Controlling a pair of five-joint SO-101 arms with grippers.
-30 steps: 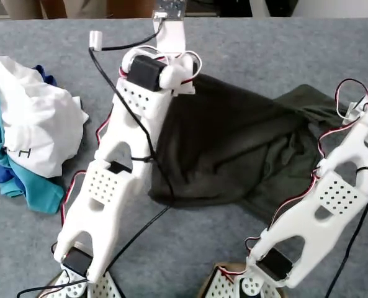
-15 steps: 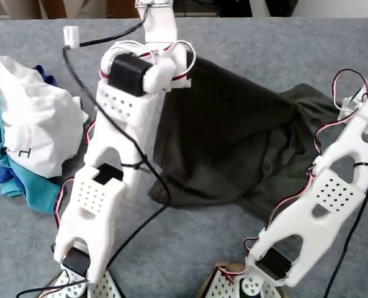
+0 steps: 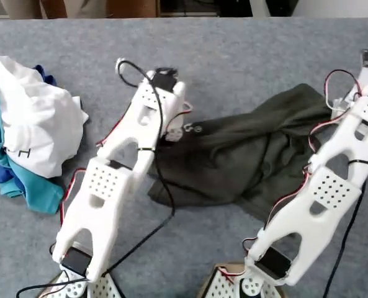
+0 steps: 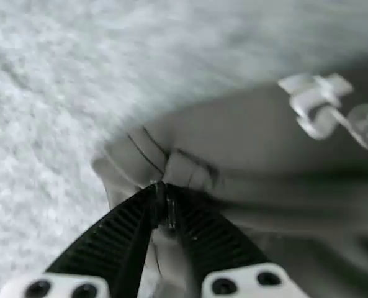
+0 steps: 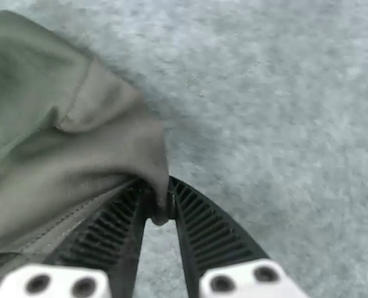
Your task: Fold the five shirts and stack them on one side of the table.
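Olive cloth is pinched in both grippers. The left gripper (image 4: 162,208) has its black ribbed jaws pressed together on a bunched fold of the olive shirt (image 3: 233,155), close to the white neck label (image 4: 326,108). The right gripper (image 5: 162,205) has its jaws closed nearly as far on a rolled edge of the same shirt, with grey table (image 5: 283,93) beyond it.

From above, the shirt lies crumpled on the table (image 3: 264,49), from the centre out toward 3 o'clock. The left arm (image 3: 115,180) is at its 9 o'clock edge and the right arm (image 3: 332,180) at its 3 o'clock edge. The pile of other shirts (image 3: 28,130), white over teal and blue, sits at 9 o'clock, well apart.

A second ago the left arm held the cloth raised toward 12 o'clock like a tent. It has since come down, the shirt has dropped flatter, and the label has come into sight.
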